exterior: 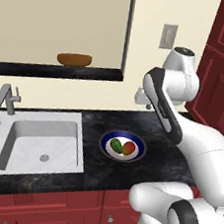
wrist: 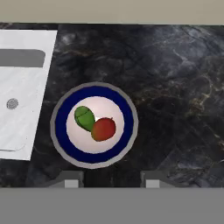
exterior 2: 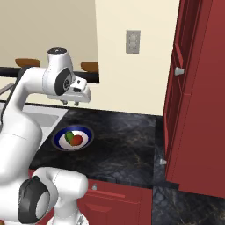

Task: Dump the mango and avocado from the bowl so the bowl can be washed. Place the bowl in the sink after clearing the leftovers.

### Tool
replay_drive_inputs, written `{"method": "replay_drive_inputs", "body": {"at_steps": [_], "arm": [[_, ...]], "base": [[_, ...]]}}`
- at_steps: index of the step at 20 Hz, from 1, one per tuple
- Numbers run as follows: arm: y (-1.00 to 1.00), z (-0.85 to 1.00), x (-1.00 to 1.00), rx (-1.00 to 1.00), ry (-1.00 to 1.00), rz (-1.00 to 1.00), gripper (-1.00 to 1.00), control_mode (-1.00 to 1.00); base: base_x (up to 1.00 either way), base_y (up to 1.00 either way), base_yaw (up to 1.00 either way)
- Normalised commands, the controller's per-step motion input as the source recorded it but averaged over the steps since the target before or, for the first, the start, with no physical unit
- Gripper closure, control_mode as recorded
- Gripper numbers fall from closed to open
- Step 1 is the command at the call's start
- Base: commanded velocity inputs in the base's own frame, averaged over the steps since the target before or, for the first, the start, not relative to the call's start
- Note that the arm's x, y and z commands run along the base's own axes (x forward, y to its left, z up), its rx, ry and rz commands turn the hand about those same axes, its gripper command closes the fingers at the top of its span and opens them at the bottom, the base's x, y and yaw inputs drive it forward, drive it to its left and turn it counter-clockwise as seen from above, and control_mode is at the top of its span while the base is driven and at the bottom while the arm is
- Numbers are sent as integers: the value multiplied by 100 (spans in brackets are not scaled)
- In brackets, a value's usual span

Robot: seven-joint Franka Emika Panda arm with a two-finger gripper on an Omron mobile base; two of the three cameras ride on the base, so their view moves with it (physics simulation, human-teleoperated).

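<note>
Kitchen: sink (exterior: 40, 142), red cabinets (exterior 2: 197, 88).

One bowl (exterior: 123, 145) at frame centre holds one mango (exterior: 128, 148) and one avocado (exterior: 116, 145). One two-basin sink (exterior: 35, 144) with one faucet (exterior: 5, 98) sits lower left; two wooden stool tops show behind the upper-left ledge.

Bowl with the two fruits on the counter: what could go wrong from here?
The mango and avocado lie loose in the shallow bowl; tilting during the lift could roll them off the black counter. The open gripper hangs well above, so a rim grasp may slip. Fruit could fall into the sink.
</note>
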Motion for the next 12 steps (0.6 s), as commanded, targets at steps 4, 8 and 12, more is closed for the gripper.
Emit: {"method": "replay_drive_inputs", "body": {"at_steps": [4, 8, 12], "arm": [[2, 0, -19, 6, -5, -4, -100, -100], [-8, -24, -27, 25, 0, -16, -100, -100], [-24, -46, -19, 32, 0, -17, -100, -100]], "base": [[0, 0, 0], [0, 0, 0], [0, 0, 0]]}}
